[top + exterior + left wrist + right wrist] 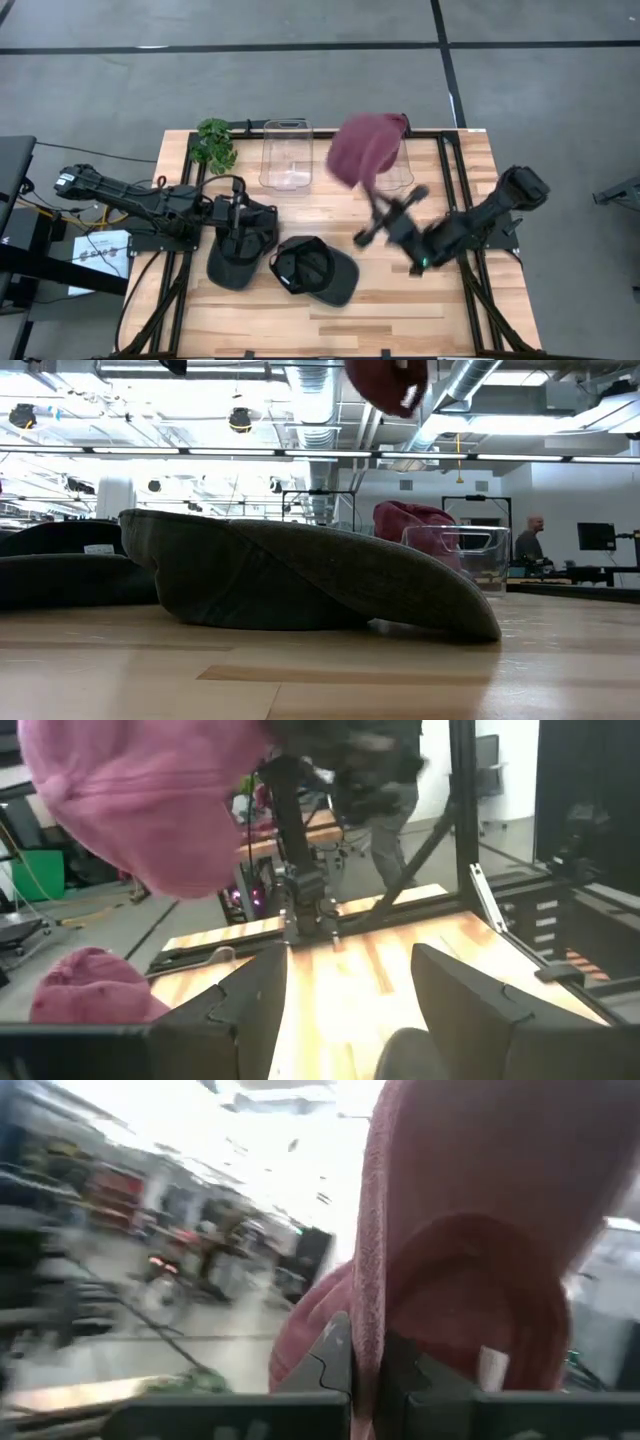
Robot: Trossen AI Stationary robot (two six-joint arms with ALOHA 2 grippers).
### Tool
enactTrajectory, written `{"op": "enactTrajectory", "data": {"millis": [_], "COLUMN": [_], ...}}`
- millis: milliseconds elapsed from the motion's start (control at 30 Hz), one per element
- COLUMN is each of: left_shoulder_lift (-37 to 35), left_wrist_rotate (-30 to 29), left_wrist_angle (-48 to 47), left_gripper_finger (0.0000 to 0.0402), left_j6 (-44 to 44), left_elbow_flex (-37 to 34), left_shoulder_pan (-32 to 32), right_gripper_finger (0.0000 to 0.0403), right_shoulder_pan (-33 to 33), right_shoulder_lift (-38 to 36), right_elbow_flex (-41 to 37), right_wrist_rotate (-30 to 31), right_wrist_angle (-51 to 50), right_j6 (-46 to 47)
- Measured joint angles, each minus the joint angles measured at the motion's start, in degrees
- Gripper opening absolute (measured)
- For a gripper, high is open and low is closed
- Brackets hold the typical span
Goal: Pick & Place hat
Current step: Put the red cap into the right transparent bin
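A maroon hat (365, 150) hangs high over the table's far middle, with my right gripper (371, 192) shut on its edge; it also shows at the top of the low view (390, 380) and in the left wrist view (150, 800). A second maroon hat (410, 520) rests by a clear bin (455, 550). Two dark caps lie on the table, one (236, 255) below my left gripper (266, 215) and one (318, 272) near the middle. My left gripper (350, 1020) is open, with nothing between its fingertips. My right gripper pinches a thin edge of the maroon hat (366, 1320) between its two shut fingers (325, 1365). Which part of the hat that edge belongs to cannot be told. The hat is lifted clear of the table and stands out beyond the fingertips.
Two clear bins stand at the far side, one (287, 155) beside a small green plant (213, 143), the other (408, 165) partly under the lifted hat. A black frame (450, 170) runs around the tabletop. Bare wood shows along the near edge (400, 315).
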Motion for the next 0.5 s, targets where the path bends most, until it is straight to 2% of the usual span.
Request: {"op": "enactTrajectory", "data": {"millis": [67,100,133,167,200,233,267,300,333,400,500], "left_shoulder_lift": [0.0,0.0,0.0,0.02,0.02,0.0,0.01,0.02,0.02,0.0,0.0], "left_wrist_rotate": [-0.12,-0.12,-0.12,-0.12,-0.12,-0.13,-0.13,-0.12,-0.12,-0.14,-0.14], "left_wrist_angle": [0.6,0.7,0.71,0.71,0.72,0.74,0.73,0.75,0.89,1.23,2.39], "left_gripper_finger": [0.0213,0.0213,0.0213,0.0213,0.0213,0.0213,0.0213,0.0213,0.0213,0.0213,0.0213], "left_j6": [0.02,-0.07,-0.3,-0.35,-0.36,-0.37,-0.39,-0.39,-0.37,-0.36,1.64], "left_elbow_flex": [0.0,0.0,0.0,0.0,0.0,0.0,0.0,0.0,0.0,0.0,0.0], "left_shoulder_pan": [0.0,0.0,0.0,0.0,0.0,0.0,0.0,0.0,0.0,0.0,0.45], "right_gripper_finger": [0.0001,0.0001,0.0001,0.0001,0.0001,0.0001,0.0001,0.0001,0.0,0.0001,0.0], "right_shoulder_pan": [-4.62,-7.89,-10.96,-14.15,-17.95,-21.44,-23.47,-23.74,-23.13,-21.75,-20.72], "right_shoulder_lift": [-5.21,-7.3,-9.11,-10.72,-11.87,-12.16,-12.13,-12.13,-12.19,-11.7,-11.38], "right_elbow_flex": [-3.16,-5.2,-7.31,-9.53,-10.87,-11.1,-10.98,-10.95,-11.22,-11.86,-11.96], "right_wrist_rotate": [2.09,1.13,-3.49,-14.8,-31.48,-48.08,-58.57,-61.79,-61.76,-58.79,-57.65], "right_wrist_angle": [-7.4,-11.42,-16.54,-21.81,-25.49,-25.27,-22.14,-18.65,-15.64,-12.01,-9.55], "right_j6": [8.31,18.34,30.28,43.94,55.81,63.46,67.34,68.11,66.68,62.06,56.95]}}
